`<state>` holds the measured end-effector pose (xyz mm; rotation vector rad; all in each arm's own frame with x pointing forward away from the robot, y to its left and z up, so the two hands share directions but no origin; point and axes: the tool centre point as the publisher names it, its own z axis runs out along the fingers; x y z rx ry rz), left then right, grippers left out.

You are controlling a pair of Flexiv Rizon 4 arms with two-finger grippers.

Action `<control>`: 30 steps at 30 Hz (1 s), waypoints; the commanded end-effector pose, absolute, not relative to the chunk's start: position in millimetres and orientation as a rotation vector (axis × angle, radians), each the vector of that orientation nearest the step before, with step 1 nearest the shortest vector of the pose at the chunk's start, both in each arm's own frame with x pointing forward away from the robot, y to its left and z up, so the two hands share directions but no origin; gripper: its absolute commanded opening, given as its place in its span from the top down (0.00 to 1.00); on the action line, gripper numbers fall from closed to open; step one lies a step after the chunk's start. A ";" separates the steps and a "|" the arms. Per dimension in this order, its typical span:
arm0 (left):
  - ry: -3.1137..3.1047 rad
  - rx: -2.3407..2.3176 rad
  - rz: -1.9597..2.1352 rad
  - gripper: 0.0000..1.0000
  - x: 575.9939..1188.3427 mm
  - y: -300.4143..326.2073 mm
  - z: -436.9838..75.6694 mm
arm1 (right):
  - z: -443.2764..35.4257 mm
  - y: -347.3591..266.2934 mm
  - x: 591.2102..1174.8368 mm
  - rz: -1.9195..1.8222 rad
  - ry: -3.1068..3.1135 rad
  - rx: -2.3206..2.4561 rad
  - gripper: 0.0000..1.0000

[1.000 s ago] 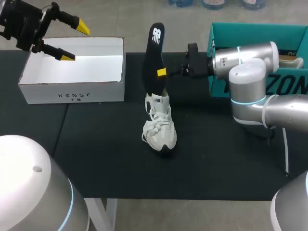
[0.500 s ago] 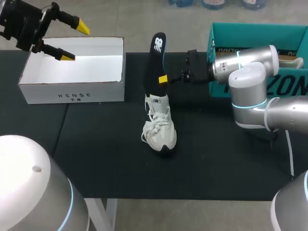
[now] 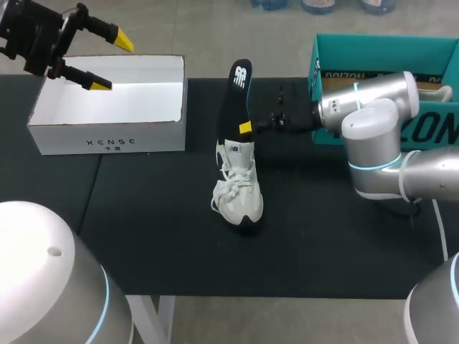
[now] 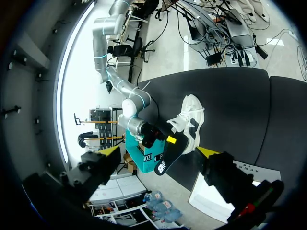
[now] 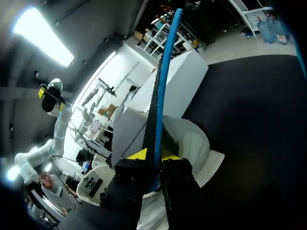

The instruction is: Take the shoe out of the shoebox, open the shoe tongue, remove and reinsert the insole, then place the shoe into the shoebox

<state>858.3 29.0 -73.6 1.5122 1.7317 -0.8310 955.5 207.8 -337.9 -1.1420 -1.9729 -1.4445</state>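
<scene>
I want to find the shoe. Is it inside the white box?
No, the shoe stands on the black table, outside the white box.

You are looking down on a table (image 3: 158,236) topped with black matting, a seam running between two of its panels at your left, and a plain grey floor (image 3: 272,322) showing past both its near and far edges.
</scene>
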 end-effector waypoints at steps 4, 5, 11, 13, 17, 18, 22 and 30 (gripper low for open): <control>1.734 1.515 -0.830 0.00 859.0 28.9 -73.4 | -327.7 212.0 966.7 -1.465 -1.995 -1.129 0.53; 1.734 1.515 -0.830 0.00 859.0 28.9 -73.4 | -326.1 212.6 969.4 -1.469 -1.999 -1.125 0.54; 1.734 1.515 -0.830 0.00 859.0 28.9 -73.4 | -320.4 213.2 975.9 -1.483 -2.017 -1.119 0.82; 1.734 1.515 -0.830 0.00 859.0 28.9 -73.4 | -320.5 213.0 975.6 -1.483 -2.019 -1.120 1.00; 1.734 1.515 -0.830 0.00 859.0 28.9 -73.4 | -323.2 210.0 965.2 -1.458 -2.028 -1.139 1.00; 1.734 1.515 -0.830 0.00 859.0 28.9 -73.4 | -324.0 209.3 964.0 -1.451 -2.035 -1.143 1.00; 1.734 1.515 -0.830 0.00 859.0 28.9 -73.4 | -329.9 207.1 952.0 -1.400 -2.054 -1.137 1.00; 1.734 1.515 -0.830 0.00 859.0 28.9 -73.4 | -343.1 205.7 938.1 -1.309 -2.078 -1.137 1.00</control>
